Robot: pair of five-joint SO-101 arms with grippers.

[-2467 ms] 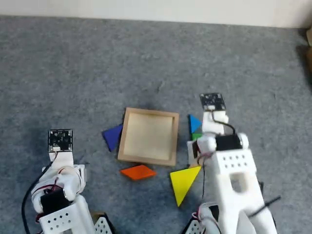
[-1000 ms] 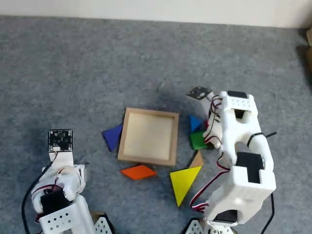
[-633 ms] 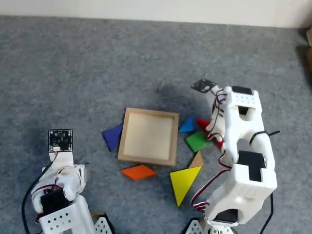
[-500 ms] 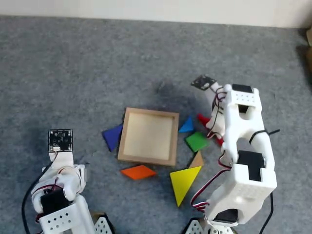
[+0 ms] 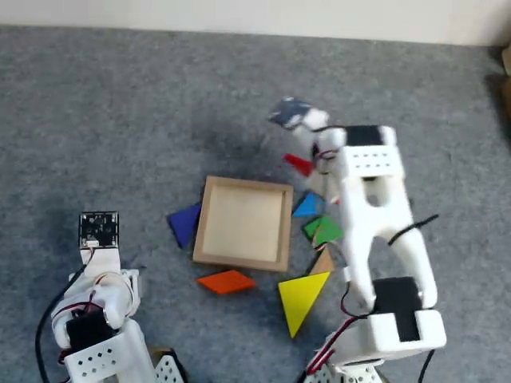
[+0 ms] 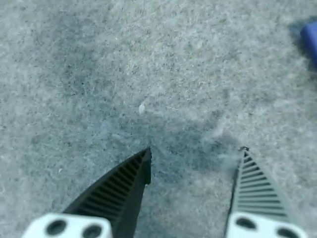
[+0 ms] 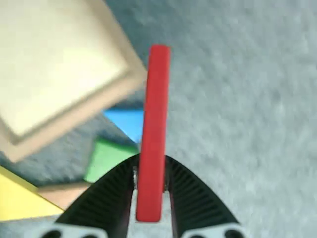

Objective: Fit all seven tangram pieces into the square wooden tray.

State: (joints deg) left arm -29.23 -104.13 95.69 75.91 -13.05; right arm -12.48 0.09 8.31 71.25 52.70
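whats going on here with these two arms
The right gripper has its jaws shut on a flat red tangram piece, held on edge above the grey carpet by the far right corner of the square wooden tray. No piece lies in the tray yet. The light blue triangle, green piece, tan triangle and yellow triangle lie right of it, the orange parallelogram near the arms, the dark blue triangle left. The left gripper hangs open over bare carpet.

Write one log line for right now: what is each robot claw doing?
right gripper: shut on red piece, near tray corner | left gripper: open over carpet | tray: empty
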